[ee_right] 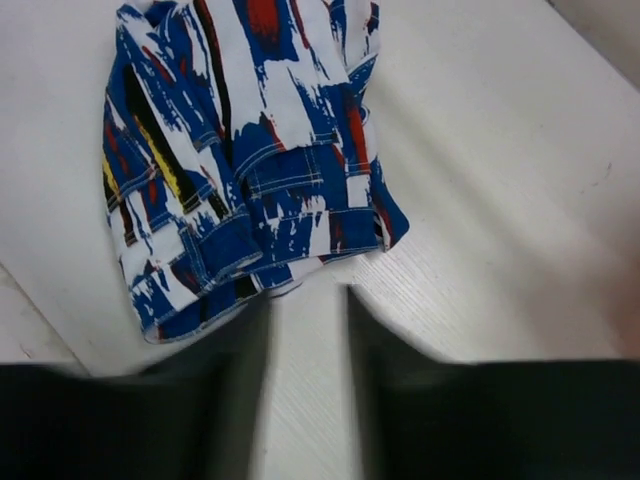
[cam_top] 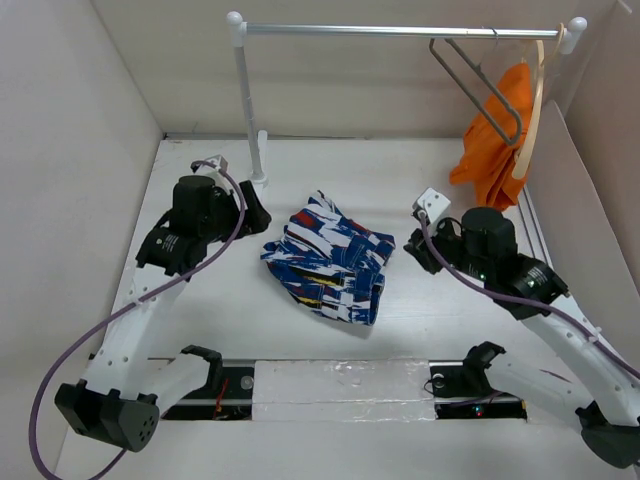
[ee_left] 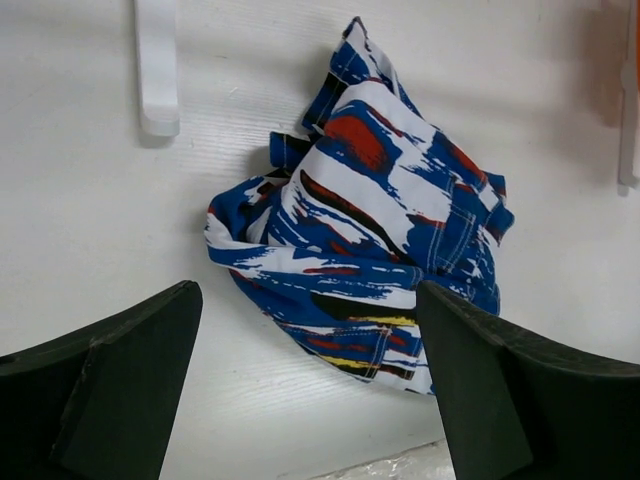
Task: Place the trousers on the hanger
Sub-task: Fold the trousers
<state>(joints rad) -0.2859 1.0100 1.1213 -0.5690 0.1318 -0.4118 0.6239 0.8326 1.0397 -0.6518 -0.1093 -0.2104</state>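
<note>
The trousers, blue with red, white, yellow and black streaks, lie crumpled in a heap on the middle of the white table. The grey wire hanger hangs bare from the rail at the back right. My left gripper is just left of the heap, above the table. Its wrist view shows the jaws wide open and empty, with the trousers ahead of them. My right gripper is just right of the heap. Its blurred jaws are narrowly apart and empty, their tips near the edge of the trousers.
A white rack post and a metal rail stand at the back. A wooden hanger with orange cloth hangs at the rail's right end. The rack's foot is near the left gripper. White walls enclose the table.
</note>
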